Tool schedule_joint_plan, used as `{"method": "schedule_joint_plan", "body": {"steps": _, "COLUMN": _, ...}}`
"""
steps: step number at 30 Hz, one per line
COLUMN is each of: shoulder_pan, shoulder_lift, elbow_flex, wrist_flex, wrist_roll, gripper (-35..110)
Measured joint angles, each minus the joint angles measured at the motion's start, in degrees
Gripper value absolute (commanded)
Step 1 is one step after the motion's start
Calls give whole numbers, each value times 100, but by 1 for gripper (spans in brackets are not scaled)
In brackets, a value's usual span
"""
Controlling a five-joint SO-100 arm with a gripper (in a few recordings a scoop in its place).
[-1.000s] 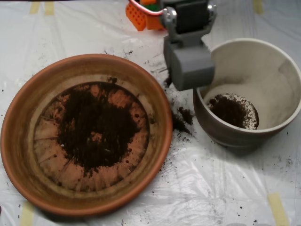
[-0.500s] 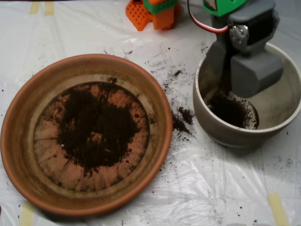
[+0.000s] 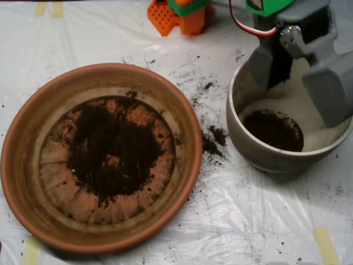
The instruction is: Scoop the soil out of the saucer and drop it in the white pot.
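- Holding my pincer (image 3: 300,72) over the white pot (image 3: 259,152) in the overhead view, its two grey halves spread wide apart and carrying nothing.
- The soil (image 3: 273,128) I have dropped is lying dark on the pot's floor; more soil is sitting in the saucer (image 3: 182,110) at left.
- I am judging it best to be lifting clear of the rim, avoiding the spill on the tabletop (image 3: 237,221).
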State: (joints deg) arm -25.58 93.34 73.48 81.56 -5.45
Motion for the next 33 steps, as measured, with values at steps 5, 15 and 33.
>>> {"method": "schedule_joint_plan", "body": {"steps": 5, "shoulder_pan": -114, "shoulder_lift": -9, "elbow_flex": 35, "wrist_flex": 0, "wrist_roll": 53, "gripper": 37}}
{"method": "schedule_joint_plan", "body": {"steps": 15, "shoulder_pan": 791, "shoulder_lift": 97, "elbow_flex": -211, "wrist_flex": 88, "wrist_roll": 782, "gripper": 39}}
{"method": "schedule_joint_plan", "body": {"steps": 33, "shoulder_pan": 4025, "shoulder_lift": 800, "elbow_flex": 967, "wrist_flex": -422, "wrist_roll": 712, "gripper": 42}}
